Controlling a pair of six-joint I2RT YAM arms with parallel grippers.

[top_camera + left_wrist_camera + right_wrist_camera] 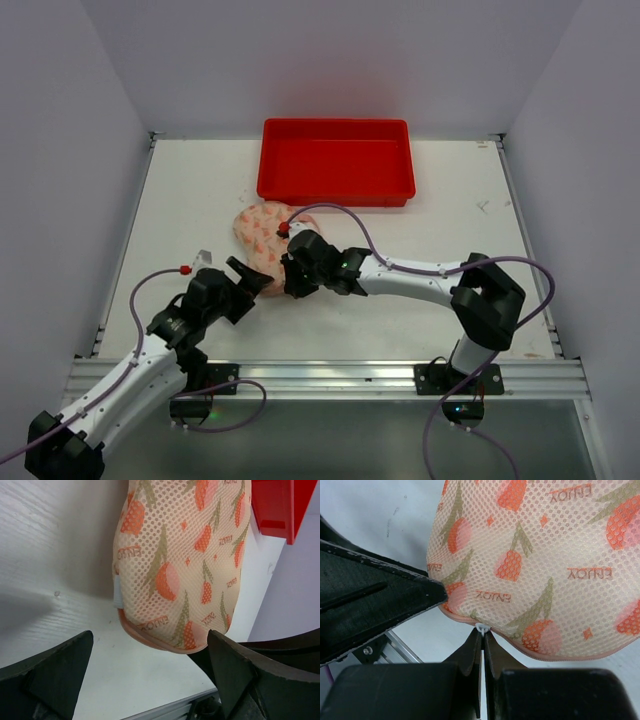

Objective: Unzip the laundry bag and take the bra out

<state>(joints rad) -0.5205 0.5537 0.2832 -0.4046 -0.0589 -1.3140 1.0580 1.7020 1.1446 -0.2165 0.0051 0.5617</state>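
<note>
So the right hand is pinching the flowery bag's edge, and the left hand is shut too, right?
Not quite: the left hand is open. The left wrist view shows its fingers spread wide apart near the laundry bag's end. The right hand does pinch the bag's edge, as you said.

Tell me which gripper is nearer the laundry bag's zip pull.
Right. The right gripper pinches the zip pull at the rim of the laundry bag; the left gripper is open at the bag's end, off the pull.
</note>
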